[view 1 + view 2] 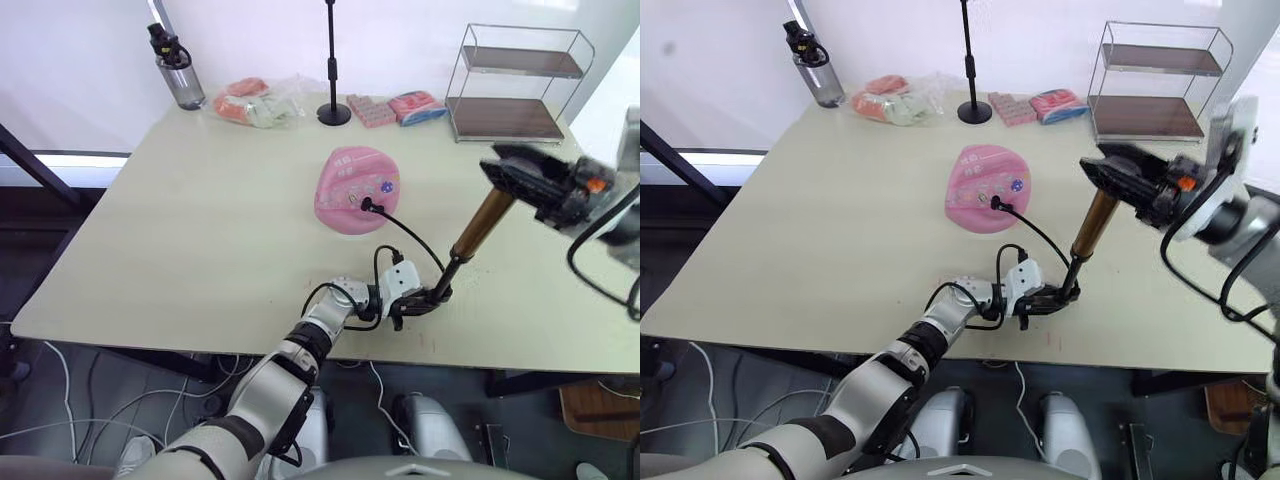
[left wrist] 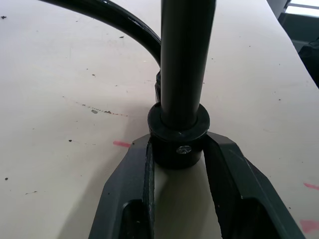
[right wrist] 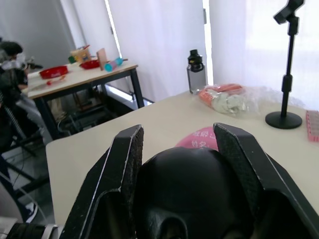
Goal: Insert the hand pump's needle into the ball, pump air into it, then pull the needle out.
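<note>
With needle (image 1: 366,204) in ball (image 1: 355,187) | L fingers (image 2: 134,184) clamp hand pump (image 1: 483,222) base nr worktop (image 1: 180,240) front edge, R grip handle | step: pumping; next: push handle down.

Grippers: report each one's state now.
Left gripper: shut on the hand pump, at its base.
Right gripper: shut on the pump's handle.

The pink ball (image 1: 357,190) is seen lying flattened, sort of disc-like, with little cartoon prints on its top. The needle's (image 1: 367,205) black fitting is stuck into the ball's near side. From there the thin black hose is looped down to the hand pump (image 1: 477,231), whose gold-brass tube is tilted, black foot down to the ball's near right, black handle raised.
</note>
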Robot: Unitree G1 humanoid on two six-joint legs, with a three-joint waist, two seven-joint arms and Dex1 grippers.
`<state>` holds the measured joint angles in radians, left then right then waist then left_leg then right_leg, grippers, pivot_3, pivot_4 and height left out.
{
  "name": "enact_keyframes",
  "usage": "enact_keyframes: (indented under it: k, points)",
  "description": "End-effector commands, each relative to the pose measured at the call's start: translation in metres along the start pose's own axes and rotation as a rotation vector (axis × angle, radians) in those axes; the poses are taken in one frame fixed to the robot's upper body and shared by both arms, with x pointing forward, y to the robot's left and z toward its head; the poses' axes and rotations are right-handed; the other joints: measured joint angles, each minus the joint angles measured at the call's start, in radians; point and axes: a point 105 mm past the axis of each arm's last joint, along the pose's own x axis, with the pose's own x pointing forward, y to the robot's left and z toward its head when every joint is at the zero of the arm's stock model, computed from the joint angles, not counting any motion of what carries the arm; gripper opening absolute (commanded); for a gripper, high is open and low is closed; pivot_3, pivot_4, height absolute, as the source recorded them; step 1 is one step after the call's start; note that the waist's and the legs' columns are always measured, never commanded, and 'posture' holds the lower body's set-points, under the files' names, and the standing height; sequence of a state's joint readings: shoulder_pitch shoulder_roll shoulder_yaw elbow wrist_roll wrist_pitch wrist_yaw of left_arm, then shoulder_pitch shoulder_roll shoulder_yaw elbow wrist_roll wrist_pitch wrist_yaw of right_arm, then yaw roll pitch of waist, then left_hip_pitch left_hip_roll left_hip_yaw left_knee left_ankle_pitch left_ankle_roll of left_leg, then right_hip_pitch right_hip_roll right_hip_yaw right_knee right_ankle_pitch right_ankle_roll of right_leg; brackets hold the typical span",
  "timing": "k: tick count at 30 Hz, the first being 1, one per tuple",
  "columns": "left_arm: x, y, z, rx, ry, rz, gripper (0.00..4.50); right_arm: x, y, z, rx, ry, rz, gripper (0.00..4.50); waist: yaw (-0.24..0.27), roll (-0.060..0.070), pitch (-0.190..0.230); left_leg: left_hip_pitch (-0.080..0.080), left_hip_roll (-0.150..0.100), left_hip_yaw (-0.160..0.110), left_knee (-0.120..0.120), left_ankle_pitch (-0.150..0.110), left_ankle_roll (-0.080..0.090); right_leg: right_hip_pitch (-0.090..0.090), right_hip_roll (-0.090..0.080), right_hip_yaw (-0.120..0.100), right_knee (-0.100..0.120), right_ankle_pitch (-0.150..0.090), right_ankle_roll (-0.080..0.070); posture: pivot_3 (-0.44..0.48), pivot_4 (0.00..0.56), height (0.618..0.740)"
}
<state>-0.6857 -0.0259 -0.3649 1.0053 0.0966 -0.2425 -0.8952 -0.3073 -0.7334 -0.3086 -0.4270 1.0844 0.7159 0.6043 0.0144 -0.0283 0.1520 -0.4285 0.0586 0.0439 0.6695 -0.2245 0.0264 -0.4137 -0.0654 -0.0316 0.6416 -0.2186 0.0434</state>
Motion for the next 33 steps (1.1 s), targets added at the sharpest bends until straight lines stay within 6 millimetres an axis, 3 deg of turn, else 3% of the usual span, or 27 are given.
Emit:
enact_keyframes:
  k: [1,10,13,16,25,33]
  points:
    - [-0.002,-0.017,-0.038,-0.062,0.126,-0.037,1.03,-0.004,-0.005,-0.051,0.019,0.149,-0.044,1.79,0.0,-0.002,-0.005,0.0,0.0,0.001,0.0,0.0,0.0,0.0,-0.001,0.0,0.0,0.0,0.0,0.0,0.15,0.731]
    - [-0.002,-0.018,-0.042,-0.064,0.13,-0.031,1.03,-0.013,-0.012,-0.141,0.053,0.281,-0.134,1.79,-0.001,-0.006,-0.023,0.004,0.001,0.001,-0.001,0.0,0.0,0.002,-0.001,0.0,0.0,0.0,-0.001,0.0,0.15,0.731]
    - [-0.001,-0.019,-0.043,-0.066,0.139,-0.033,1.03,-0.014,-0.009,-0.152,0.015,0.288,-0.121,1.79,-0.001,-0.007,-0.026,0.006,0.001,0.002,-0.002,0.0,0.0,0.002,-0.001,-0.001,0.0,-0.001,-0.001,0.0,0.15,0.731]
    - [-0.001,-0.022,-0.048,-0.071,0.166,-0.047,1.03,-0.009,-0.009,-0.132,-0.012,0.204,-0.099,1.79,-0.001,-0.005,-0.027,0.006,0.001,0.002,-0.002,0.0,0.0,0.002,-0.001,0.0,0.0,-0.001,-0.001,0.0,0.15,0.731]
    - [-0.005,-0.025,-0.059,-0.104,0.223,-0.078,1.03,-0.001,-0.005,-0.036,-0.106,0.101,0.011,1.79,0.002,0.002,-0.023,0.002,-0.001,0.001,-0.002,0.0,0.0,0.0,-0.005,-0.001,-0.001,0.0,-0.001,0.0,0.15,0.731]
    - [-0.007,-0.025,-0.06,-0.106,0.235,-0.088,1.03,-0.007,0.005,0.042,-0.109,0.007,0.086,1.79,0.002,0.005,-0.019,-0.003,-0.002,0.002,-0.002,-0.001,0.001,-0.002,-0.005,-0.003,-0.003,0.0,-0.001,0.0,0.15,0.731]
